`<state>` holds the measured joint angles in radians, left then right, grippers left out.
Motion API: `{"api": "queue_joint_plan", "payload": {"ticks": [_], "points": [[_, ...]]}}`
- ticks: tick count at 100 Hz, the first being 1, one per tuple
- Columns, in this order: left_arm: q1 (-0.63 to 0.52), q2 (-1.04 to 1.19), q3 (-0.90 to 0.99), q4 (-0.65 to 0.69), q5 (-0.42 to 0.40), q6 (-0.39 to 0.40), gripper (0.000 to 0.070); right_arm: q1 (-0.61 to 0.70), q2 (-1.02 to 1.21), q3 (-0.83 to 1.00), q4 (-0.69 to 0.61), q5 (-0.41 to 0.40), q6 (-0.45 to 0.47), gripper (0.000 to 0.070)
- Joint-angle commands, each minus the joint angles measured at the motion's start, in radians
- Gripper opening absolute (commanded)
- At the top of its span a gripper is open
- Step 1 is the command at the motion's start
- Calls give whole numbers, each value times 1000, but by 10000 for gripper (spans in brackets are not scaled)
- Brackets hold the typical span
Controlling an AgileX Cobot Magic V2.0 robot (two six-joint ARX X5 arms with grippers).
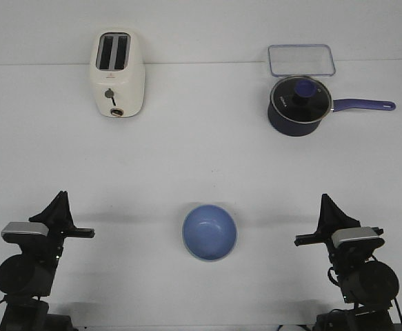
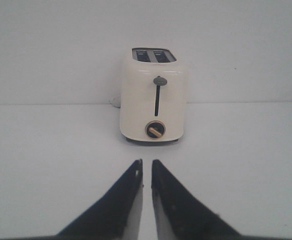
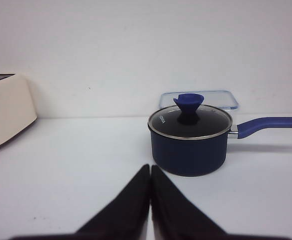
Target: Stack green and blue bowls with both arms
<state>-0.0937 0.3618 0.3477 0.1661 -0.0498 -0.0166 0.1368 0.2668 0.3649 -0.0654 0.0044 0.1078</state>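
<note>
A periwinkle blue bowl [image 1: 209, 232] sits upright on the white table [image 1: 201, 158], near the front edge and midway between the arms. No green bowl shows on its own in any view. My left gripper [image 1: 62, 201] [image 2: 146, 163] rests at the front left, empty, its fingers only a thin slit apart and pointing toward the toaster. My right gripper [image 1: 325, 203] [image 3: 150, 168] rests at the front right, shut and empty, pointing toward the saucepan. Neither wrist view shows a bowl.
A cream toaster [image 1: 117, 73] [image 2: 154, 98] stands at the back left. A dark navy saucepan with a glass lid [image 1: 298, 105] [image 3: 191, 140] stands at the back right, its handle pointing right. A clear lidded container [image 1: 301, 60] lies behind it.
</note>
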Motion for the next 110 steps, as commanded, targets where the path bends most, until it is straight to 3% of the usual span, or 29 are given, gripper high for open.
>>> {"api": "queue_joint_plan", "payload": {"ticks": [1, 31, 74, 95, 110], "points": [[0, 2, 12, 12, 1, -3, 15, 2, 1, 0, 13, 3, -8, 0], [-3, -15, 4, 11, 1, -3, 15, 2, 1, 0, 13, 3, -8, 0], [99, -363, -258, -31, -3, -3, 14, 1, 1, 0, 13, 3, -8, 0], [107, -359, -325, 15, -3, -4, 15, 2, 2, 0, 11, 3, -8, 0], [106, -358, -334, 15, 11, -52, 15, 2, 2, 1, 13, 3, -8, 0]]}}
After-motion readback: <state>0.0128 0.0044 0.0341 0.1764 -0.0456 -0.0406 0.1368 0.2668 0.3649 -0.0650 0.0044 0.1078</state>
